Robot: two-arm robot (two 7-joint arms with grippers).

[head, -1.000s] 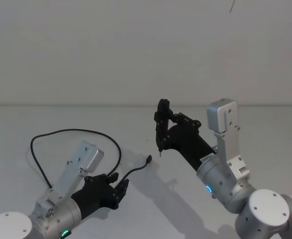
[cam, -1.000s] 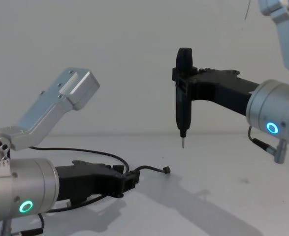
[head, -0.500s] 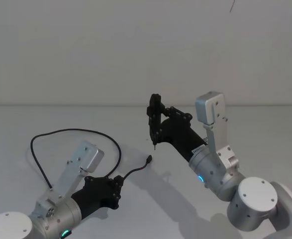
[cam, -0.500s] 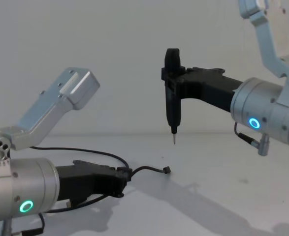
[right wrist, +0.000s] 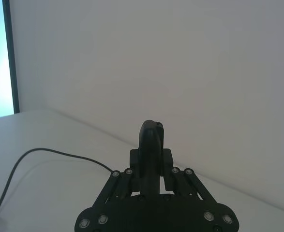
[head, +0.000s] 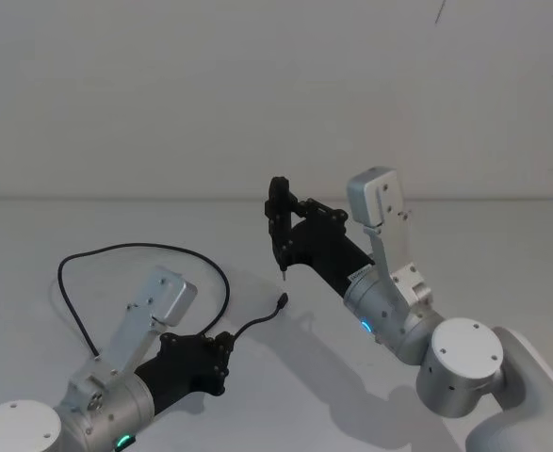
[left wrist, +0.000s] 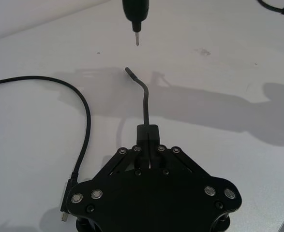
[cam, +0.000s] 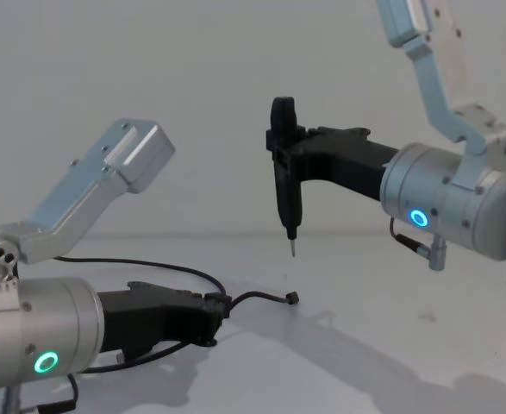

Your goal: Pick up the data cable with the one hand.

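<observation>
Thin black data cable (head: pixel 135 248) in a loose loop, left pincer (head: pixel 223 341) pinching it near one plug

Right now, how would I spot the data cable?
On the white table, at the left, the cable loops away from the left end effector gripping it. Unlike the stiff tool in the right end effector, it is thin and curving.

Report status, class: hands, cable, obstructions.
Left hand shut on data cable near one end. Right hand holds black pointed tool upright above table. Nothing blocking.
</observation>
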